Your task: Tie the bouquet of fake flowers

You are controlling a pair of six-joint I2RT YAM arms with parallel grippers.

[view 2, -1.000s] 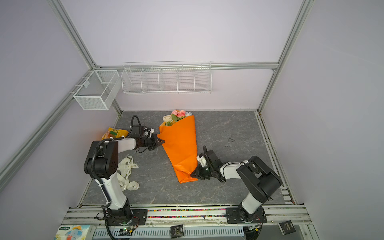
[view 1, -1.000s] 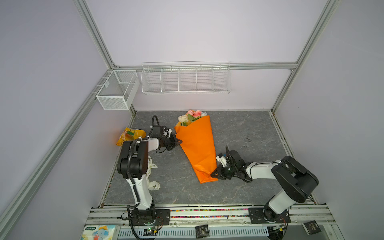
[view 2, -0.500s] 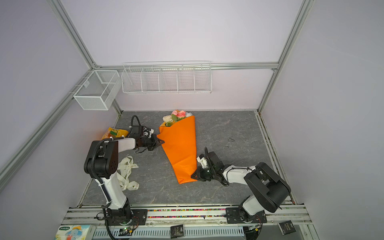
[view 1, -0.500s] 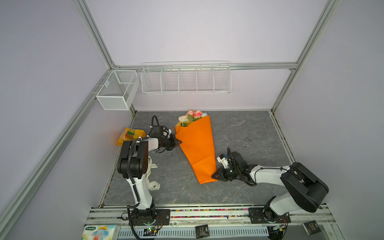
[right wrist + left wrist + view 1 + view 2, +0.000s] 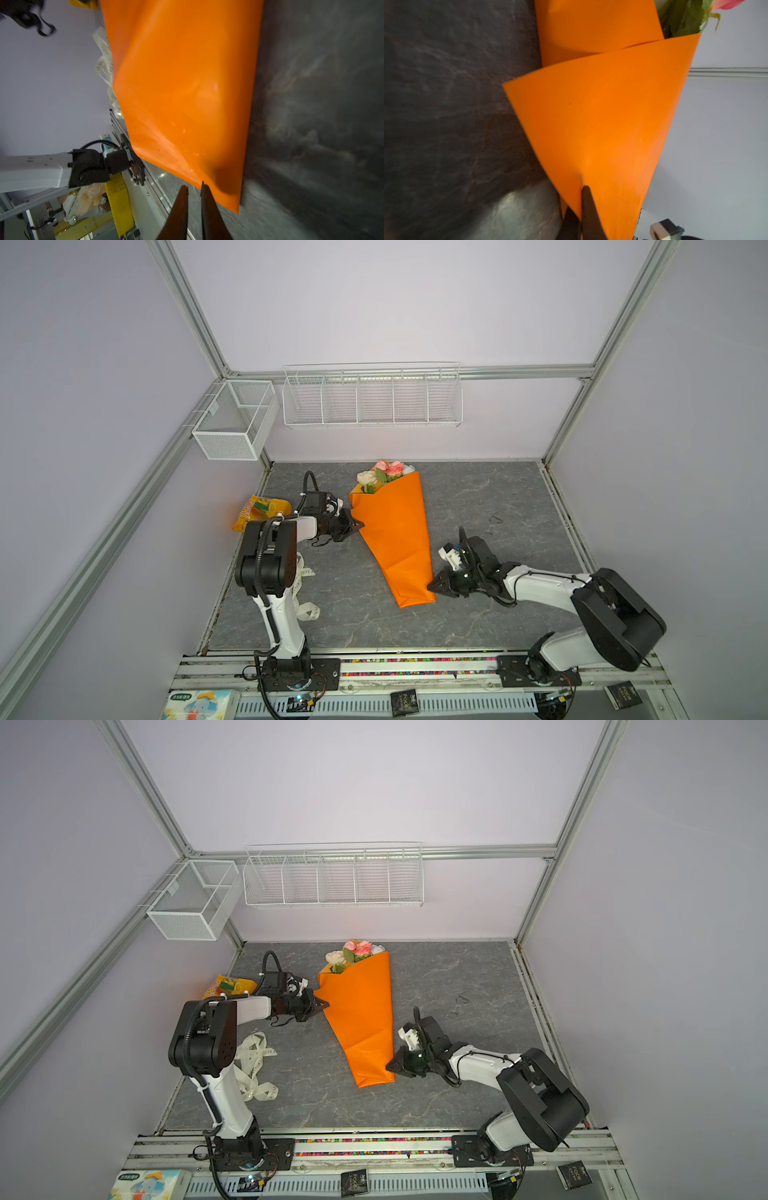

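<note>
The bouquet of fake flowers [image 5: 390, 531] lies on the grey desk [image 5: 478, 497] between my arms. Its rose heads [image 5: 384, 475] point to the back wall and its narrow end points toward me.

My left hand [image 5: 358, 526] is closed on the loose side edge of the orange paper wrap [image 5: 602, 124], and the fingers [image 5: 588, 207] pinch only a thin margin. My right hand [image 5: 432, 587] sits at the bottom corner of the cone. Its fingers [image 5: 207, 207] stand a narrow gap apart at the paper's lower edge, and I see nothing clamped between them.

My main worry is the overlap. The flap I pinch is what closes the cone, so a pull to the side could tear the paper or slip it free and let the wrap spring open.

If my right hand pushes in without catching the fold, I judge it will crumple the tip or shove the whole bundle across the smooth desk.

The cream printed ribbon [image 5: 253, 1065] lies well apart, beside the lower part of my left arm. Fetching it means one hand has to let go, and the bouquet has nothing tied round it yet
</note>
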